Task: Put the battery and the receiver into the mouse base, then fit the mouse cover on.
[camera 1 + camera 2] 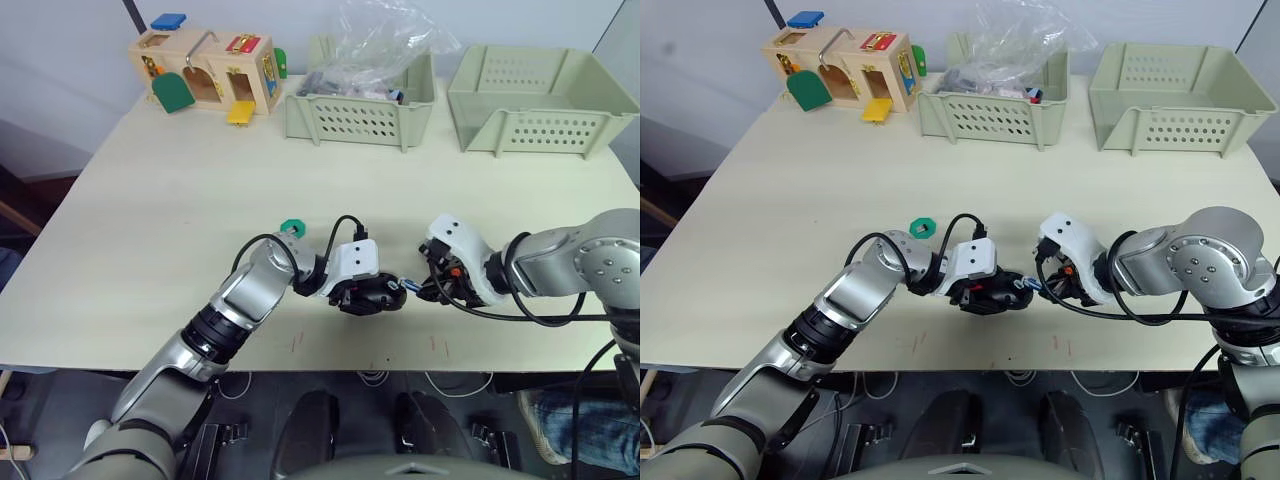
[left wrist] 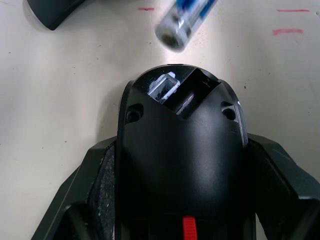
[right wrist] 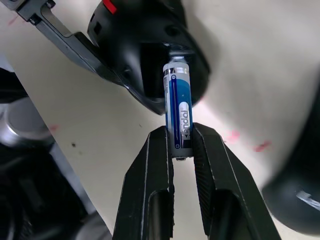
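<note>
Head views: the base (image 1: 372, 294) is held by the left gripper (image 1: 362, 296) low over the near middle of the table (image 1: 180, 220). The right gripper (image 1: 428, 285) is just right of it, with the battery (image 1: 409, 285) between the two. A green disc (image 1: 291, 227) lies just behind the left forearm. Along the far edge stand a wooden toy box (image 1: 205, 68) at the left and two green crates, one (image 1: 362, 105) with a plastic bag (image 1: 385, 40) in it, one (image 1: 540, 100) at the far right.

Left wrist view: the base (image 2: 182, 160) is clamped between the two fingers (image 2: 85, 195), its open recess facing away from the wrist. The battery (image 2: 186, 19) is seen just beyond that end, apart from it. Red marks are seen on the table.

Right wrist view: the fingers (image 3: 152, 195) are closed on the rear end of the battery (image 3: 178, 117); its front end is at the mouth of the recess in the base (image 3: 145, 55). A dark curved shell, possibly the cover (image 3: 295, 185), is seen at the edge.
</note>
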### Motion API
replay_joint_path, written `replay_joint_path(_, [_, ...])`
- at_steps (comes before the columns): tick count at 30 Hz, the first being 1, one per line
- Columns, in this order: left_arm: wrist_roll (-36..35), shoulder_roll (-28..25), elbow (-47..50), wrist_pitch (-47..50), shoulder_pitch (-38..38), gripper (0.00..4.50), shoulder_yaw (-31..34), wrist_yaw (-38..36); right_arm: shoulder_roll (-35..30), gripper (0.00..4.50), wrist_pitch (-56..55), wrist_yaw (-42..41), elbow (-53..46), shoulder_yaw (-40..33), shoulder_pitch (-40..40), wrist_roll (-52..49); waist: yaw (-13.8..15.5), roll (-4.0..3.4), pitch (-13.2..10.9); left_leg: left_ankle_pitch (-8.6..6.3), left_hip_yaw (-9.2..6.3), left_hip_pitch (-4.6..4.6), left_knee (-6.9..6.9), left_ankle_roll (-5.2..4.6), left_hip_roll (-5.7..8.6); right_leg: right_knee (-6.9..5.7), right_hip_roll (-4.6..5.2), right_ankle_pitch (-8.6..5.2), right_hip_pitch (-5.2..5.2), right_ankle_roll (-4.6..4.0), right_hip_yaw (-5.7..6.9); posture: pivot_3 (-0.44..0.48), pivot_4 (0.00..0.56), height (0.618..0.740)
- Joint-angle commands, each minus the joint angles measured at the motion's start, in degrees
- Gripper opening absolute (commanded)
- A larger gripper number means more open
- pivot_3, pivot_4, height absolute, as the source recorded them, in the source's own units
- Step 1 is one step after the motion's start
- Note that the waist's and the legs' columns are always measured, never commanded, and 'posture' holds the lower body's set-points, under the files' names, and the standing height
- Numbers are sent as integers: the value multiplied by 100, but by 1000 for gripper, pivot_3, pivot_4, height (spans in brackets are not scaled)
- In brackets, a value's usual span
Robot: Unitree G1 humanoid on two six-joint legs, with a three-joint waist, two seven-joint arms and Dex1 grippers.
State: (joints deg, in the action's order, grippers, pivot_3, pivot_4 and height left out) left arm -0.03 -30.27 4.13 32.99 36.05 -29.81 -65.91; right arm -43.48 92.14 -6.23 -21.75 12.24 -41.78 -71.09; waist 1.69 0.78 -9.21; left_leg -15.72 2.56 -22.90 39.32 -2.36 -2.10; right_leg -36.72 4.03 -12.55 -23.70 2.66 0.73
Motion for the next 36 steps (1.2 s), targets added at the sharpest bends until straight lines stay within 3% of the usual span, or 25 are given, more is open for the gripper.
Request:
replay_joint_path(1, [94,43,-49,65,-101,2924,-155,77,150,32,36,847,138,-105,-140,-936,-7,0,0,0,-1,2,0,0,0,-1,-1,0,1,0,1,0,150,740])
replay_joint_path(7, [82,41,-1,105,-122,2924,-149,71,339,32,-81,2020,397,73,-149,-1954,-17,0,0,0,0,1,0,0,-2,-2,0,0,1,0,0,0,150,740])
replay_joint_path(16, [66,53,31,138,-131,2924,-151,63,23,32,-733,3214,771,765,-386,-3060,-41,0,0,0,-1,0,0,-1,-3,0,0,0,0,0,1,0,150,740])
replay_joint_path(36, [102,137,5,118,-175,2924,-175,124,-157,32,-1519,4010,1205,2082,-1016,-4074,-51,0,0,-1,-7,-5,-2,-3,-9,7,4,-1,0,0,4,0,150,740])
